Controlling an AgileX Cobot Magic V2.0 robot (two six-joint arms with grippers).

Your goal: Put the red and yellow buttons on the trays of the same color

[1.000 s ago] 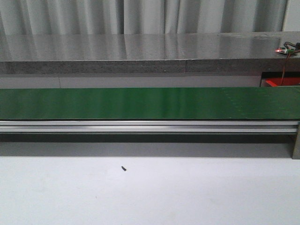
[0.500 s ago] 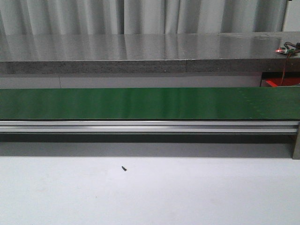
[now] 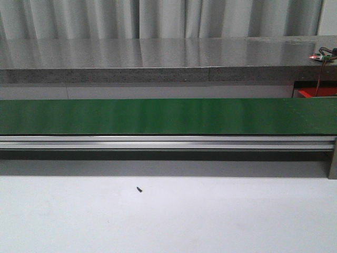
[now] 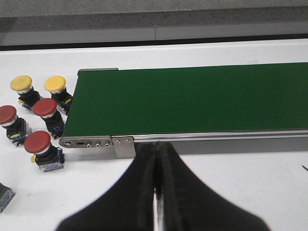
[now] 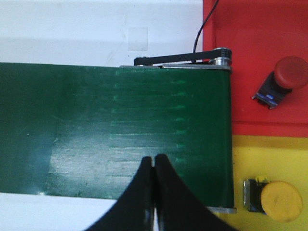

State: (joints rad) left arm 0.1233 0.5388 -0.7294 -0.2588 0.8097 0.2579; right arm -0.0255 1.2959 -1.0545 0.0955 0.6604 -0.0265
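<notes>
— Nothing we see has shifted since a second ago; the green belt lies bare.
— We hold our left gripper clenched over the belt's end, beside five buttons. Our right gripper is clenched too; a red button lies on the red tray, a yellow button on the yellow tray.

Lab or industrial test bench: long green conveyor belt on an aluminium frame, white tabletop in front, grey stone-look counter and curtains behind.
</notes>
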